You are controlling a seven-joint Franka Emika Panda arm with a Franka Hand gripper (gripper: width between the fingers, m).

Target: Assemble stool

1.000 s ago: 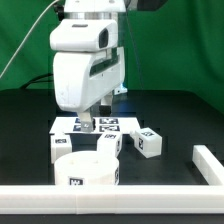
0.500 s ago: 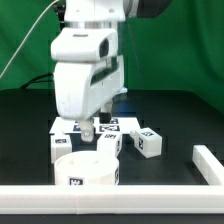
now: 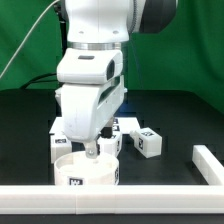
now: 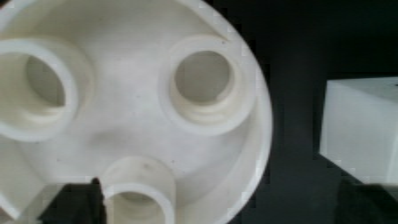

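The stool's round seat disc (image 3: 88, 170) lies flat on the black tabletop (image 3: 178, 118) toward the front of the scene, a little to the exterior view's left, with a square tag on its side wall. In the wrist view the seat disc (image 4: 151, 110) fills most of the picture: its upward face carries three round holes, each ringed by a raised collar. The gripper (image 3: 90, 150) hangs right over the disc's top, fingers pointing down and spread wide apart; whether the fingertips touch the disc cannot be told. Three blocky legs lie on the tabletop just behind the seat. The left leg (image 3: 61, 146) is at the disc's back edge on the exterior view's left. The middle leg (image 3: 110, 146) is just beside the gripper on the exterior view's right. The right leg (image 3: 146, 142) is farther to that side, clear of the disc, and shows a tag. A white block (image 4: 365, 135) appears beside the disc in the wrist view, separated from it by a dark gap; which leg it is cannot be told. Behind the legs, the marker board (image 3: 128, 124) lies flat and is largely hidden by the white arm (image 3: 92, 75). A long white rail (image 3: 150, 196) runs along the front of the tabletop, and another stretch stands at the exterior view's right. A green backdrop (image 3: 20, 40) closes the scene behind.
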